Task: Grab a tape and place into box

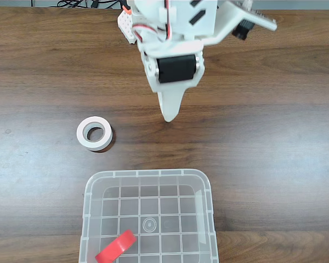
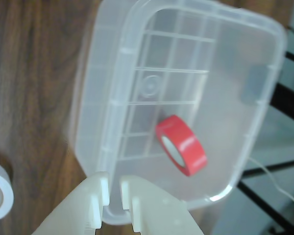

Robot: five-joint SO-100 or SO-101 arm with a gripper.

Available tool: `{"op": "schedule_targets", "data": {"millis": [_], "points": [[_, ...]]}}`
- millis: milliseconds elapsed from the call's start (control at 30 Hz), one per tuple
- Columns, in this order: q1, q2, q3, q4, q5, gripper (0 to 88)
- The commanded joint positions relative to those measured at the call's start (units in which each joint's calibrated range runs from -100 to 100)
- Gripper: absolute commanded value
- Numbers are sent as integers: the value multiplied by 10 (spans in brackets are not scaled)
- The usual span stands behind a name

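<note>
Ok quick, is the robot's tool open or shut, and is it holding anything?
Tool: shut, holding nothing. The red tape already lies in the box.

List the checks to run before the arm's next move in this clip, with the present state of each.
1. Red tape inside the box: ok, tilted on the grid bottom.
2. Gripper free of load: ok, nothing between the fingers.
3. Gripper clear of the box: ok in the fixed view, above bare table.
4. White tape on the table outside the box: ok.
5. Jaw state: closed.
</note>
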Motion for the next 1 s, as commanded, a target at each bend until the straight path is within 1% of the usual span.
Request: {"op": "schedule_targets", "data": {"millis": [0, 233, 467, 567, 833, 967], "points": [[-2, -142, 12, 14, -7, 13], [2, -300, 224, 14, -8, 13], [-3, -529, 528, 0, -5, 13], [-18, -619, 676, -61, -2, 13], [-23, -849, 1116, -294, 7, 16], [-15, -959, 1295, -371, 3, 13]]}}
